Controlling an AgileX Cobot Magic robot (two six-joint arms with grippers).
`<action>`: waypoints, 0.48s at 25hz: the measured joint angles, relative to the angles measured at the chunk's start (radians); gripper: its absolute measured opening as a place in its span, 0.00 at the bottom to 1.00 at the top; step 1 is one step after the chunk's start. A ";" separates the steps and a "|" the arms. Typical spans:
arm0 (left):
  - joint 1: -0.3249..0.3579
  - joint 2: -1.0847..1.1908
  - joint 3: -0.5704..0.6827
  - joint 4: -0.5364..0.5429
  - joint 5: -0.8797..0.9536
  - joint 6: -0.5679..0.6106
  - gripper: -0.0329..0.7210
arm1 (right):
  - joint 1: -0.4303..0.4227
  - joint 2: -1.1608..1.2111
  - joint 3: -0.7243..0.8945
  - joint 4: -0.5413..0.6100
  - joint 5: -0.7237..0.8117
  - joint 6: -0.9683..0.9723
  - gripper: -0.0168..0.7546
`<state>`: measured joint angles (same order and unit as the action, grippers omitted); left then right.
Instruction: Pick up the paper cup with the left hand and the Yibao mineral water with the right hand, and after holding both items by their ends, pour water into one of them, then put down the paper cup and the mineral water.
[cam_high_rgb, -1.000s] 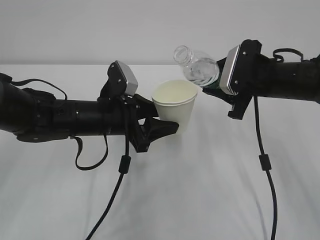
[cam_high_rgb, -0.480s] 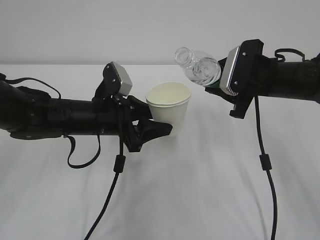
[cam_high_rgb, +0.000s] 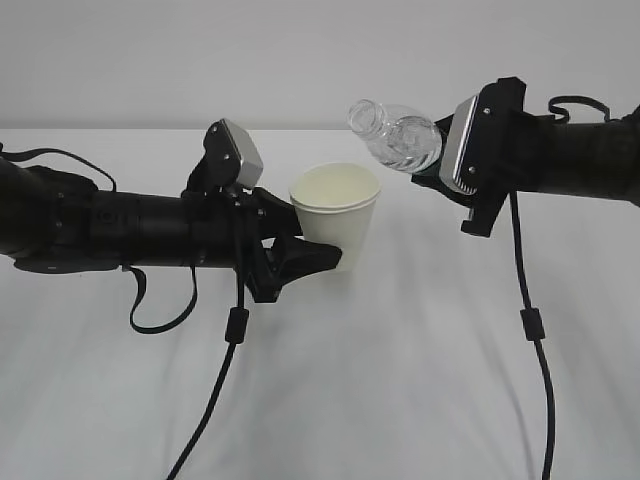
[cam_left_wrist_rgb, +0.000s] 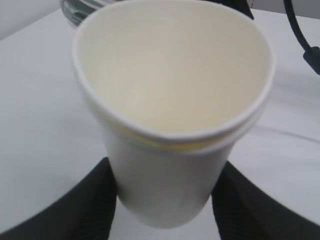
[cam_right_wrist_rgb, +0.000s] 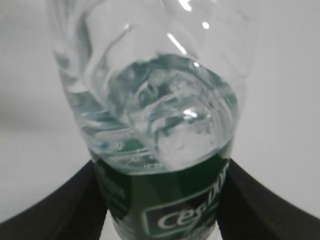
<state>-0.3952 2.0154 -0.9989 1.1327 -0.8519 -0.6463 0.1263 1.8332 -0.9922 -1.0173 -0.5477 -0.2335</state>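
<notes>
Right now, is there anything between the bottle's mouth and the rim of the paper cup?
Nothing. In the exterior view the Yibao mineral water has its open neck tilted up, right of the paper cup, with only bare air between them.

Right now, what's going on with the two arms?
The left gripper holds the paper cup upright by its lower end, above the table. The right gripper holds the Yibao mineral water tilted, its capless neck pointing up and left, beside the cup's rim. No water is visibly streaming out.
</notes>
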 joint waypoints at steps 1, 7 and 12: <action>0.000 0.000 0.000 0.003 0.000 0.000 0.58 | 0.000 0.000 -0.002 0.000 0.003 -0.002 0.61; 0.000 0.000 0.000 0.006 0.000 -0.009 0.58 | 0.000 0.000 -0.028 0.000 0.016 -0.009 0.61; 0.000 0.000 0.000 0.010 0.000 -0.009 0.58 | 0.000 0.000 -0.037 0.002 0.017 -0.022 0.61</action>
<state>-0.3952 2.0154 -0.9989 1.1426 -0.8519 -0.6552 0.1263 1.8332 -1.0294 -1.0149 -0.5310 -0.2556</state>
